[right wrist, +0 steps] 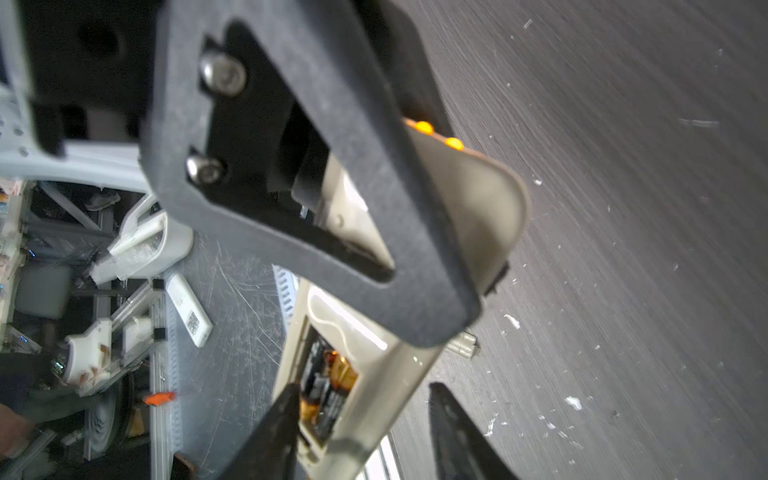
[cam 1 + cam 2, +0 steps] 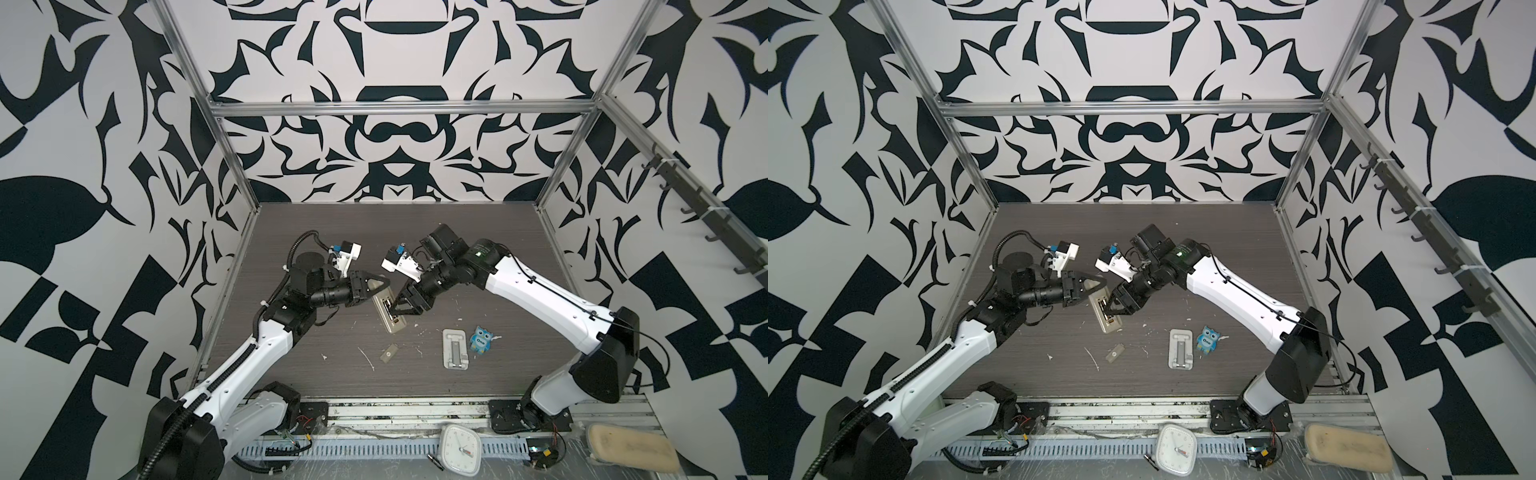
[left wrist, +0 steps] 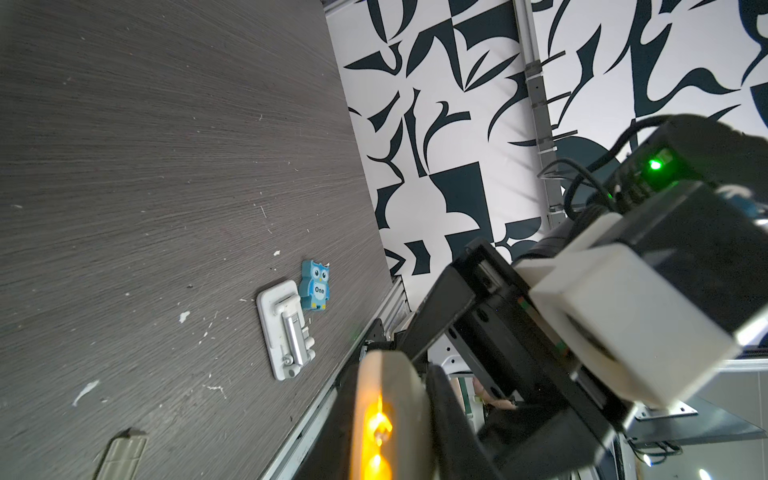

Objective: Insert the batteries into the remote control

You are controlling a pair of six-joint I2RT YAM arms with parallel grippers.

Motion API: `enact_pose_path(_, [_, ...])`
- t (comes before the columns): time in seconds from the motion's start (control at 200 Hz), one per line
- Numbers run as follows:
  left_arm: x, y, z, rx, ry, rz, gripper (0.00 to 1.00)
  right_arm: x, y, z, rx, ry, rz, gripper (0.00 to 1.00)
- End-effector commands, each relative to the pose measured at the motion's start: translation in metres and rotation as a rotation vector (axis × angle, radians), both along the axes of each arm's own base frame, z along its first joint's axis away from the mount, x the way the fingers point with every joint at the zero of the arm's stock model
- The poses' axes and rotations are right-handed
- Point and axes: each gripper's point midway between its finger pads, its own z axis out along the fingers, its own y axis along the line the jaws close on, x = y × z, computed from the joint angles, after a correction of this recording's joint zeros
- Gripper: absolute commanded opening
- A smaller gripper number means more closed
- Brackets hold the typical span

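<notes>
My left gripper [image 2: 385, 286] is shut on the upper end of the remote control [image 2: 393, 322], which is tilted with its beige-grey back up. In the left wrist view the remote's edge [image 3: 405, 390] sits between that gripper's [image 3: 390, 409] dark pads, with orange buttons glowing. The recessed bay is uncovered, and the batteries [image 1: 328, 388], dark with gold-brass bands, lie side by side in it. My right gripper [image 1: 365, 390] is open over the bay; one fingertip [image 1: 282, 415] is beside the batteries and the other stands off the remote's far side. In both top views its tips [image 2: 1109, 309] point down onto the bay.
A small flat grey-beige cover [image 2: 388, 353] lies on the dark table in front of the remote. To its right are a silvery-white slotted stand [image 2: 456, 348] and a blue owl figure [image 2: 481, 338]. A square white clock [image 2: 459, 449] and a beige pad [image 2: 631, 453] lie beyond the front rail.
</notes>
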Motion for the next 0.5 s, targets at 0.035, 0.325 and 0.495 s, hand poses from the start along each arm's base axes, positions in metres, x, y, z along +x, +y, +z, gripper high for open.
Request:
enact_pose_path(0.035, [0.008,0.012,-0.011,0.0,-0.011,0.065,0.0,0.006,-0.003,0.04,0.086,-0.111,-0.069,0.66])
enact_pose_path(0.325, [0.004,0.029,-0.027,-0.022,-0.023,0.127,0.0,0.025,-0.022,0.005,-0.104,-0.059,-0.234,0.69])
enact_pose_path(0.495, [0.003,0.049,-0.045,0.095,0.035,0.25,0.0,0.04,-0.022,-0.009,-0.111,-0.026,-0.318,0.69])
